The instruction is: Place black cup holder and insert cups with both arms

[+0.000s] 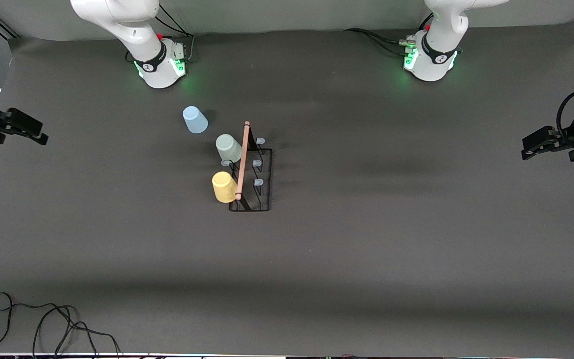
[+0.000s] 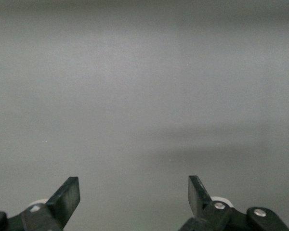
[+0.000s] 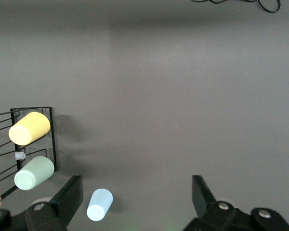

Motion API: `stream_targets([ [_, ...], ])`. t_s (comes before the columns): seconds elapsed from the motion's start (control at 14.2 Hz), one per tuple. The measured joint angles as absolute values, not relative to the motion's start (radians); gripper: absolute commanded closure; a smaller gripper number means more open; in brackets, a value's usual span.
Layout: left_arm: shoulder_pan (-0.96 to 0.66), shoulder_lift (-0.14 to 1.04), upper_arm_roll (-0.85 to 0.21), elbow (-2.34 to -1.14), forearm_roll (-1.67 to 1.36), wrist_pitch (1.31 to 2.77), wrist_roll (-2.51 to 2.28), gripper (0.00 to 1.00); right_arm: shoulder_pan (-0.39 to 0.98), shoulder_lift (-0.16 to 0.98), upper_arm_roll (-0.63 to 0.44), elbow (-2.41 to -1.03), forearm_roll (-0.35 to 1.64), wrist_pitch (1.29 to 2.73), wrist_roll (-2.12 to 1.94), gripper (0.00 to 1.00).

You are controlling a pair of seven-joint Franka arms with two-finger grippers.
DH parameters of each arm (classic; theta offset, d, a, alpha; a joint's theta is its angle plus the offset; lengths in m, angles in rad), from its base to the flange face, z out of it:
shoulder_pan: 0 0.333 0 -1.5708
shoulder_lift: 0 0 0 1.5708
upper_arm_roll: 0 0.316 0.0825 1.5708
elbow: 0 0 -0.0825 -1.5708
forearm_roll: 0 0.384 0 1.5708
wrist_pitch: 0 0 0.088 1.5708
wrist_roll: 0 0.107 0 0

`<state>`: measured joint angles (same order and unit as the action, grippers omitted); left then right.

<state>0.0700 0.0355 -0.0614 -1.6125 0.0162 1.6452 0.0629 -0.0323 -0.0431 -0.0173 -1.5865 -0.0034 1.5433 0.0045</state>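
A: What is the surface like?

B: One dark grey matte table (image 1: 366,259), with a black cable (image 1: 43,324) coiled on it at the edge nearest the front camera, toward the right arm's end. Two green-lit arm bases stand along the edge farthest from that camera.

A: And the count?

B: One black cup holder (image 1: 259,184), upright, closer to the right arm's base than to the left's, with its pale wooden rod handle (image 1: 242,160) on top. Three cups. The yellow cup (image 1: 224,187) and the pale green cup (image 1: 228,147) sit tilted on prongs on the side of the rack toward the right arm's end, the yellow one nearer the front camera. The light blue cup (image 1: 195,119) stands apart on the table, mouth down, farther from the camera than the rack. I can make out four bare prongs with whitish tips.

A: The grippers?

B: Two, the left one waiting, the right one moving. The right gripper (image 3: 137,195) hangs at its own end of the table, fingers spread wide and holding nothing. The left gripper (image 2: 134,195) hangs at the left arm's end over bare table, likewise released and empty
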Motion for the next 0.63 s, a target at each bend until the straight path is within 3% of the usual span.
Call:
stream_targets([
  [0.63, 0.070, 0.035, -0.062, -1.601, 0.016, 1.650, 0.063, 0.00, -0.032, -0.043, -0.021, -1.595, 0.002, 1.543, -0.026, 0.00],
])
